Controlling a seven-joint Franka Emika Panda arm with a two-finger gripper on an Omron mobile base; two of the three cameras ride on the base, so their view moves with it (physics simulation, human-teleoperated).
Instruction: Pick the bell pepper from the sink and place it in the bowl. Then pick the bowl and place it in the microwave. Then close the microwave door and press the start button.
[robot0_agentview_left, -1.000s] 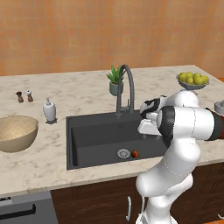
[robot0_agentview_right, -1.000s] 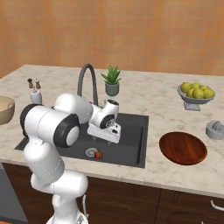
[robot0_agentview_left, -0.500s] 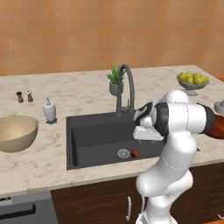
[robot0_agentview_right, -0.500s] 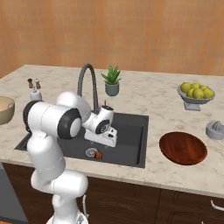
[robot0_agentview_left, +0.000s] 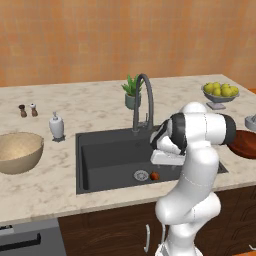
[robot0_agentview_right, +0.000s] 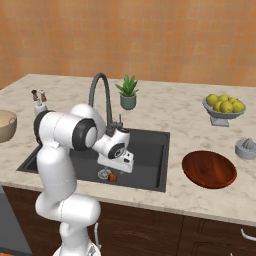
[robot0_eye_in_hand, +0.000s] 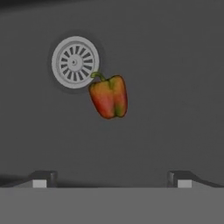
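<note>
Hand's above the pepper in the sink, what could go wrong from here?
1. The bell pepper lies beside the drain, stem at its rim; a finger might catch the ring.
2. It sits off-centre between the open hand tips, so closing may nudge it.
3. The faucet stands near the arm.

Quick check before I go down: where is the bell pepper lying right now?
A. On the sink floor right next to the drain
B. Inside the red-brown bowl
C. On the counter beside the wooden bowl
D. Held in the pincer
A. The bell pepper lies on the floor of the sink, its stem end up against the drain; the pincer is above it with open, empty fingertips.
</note>
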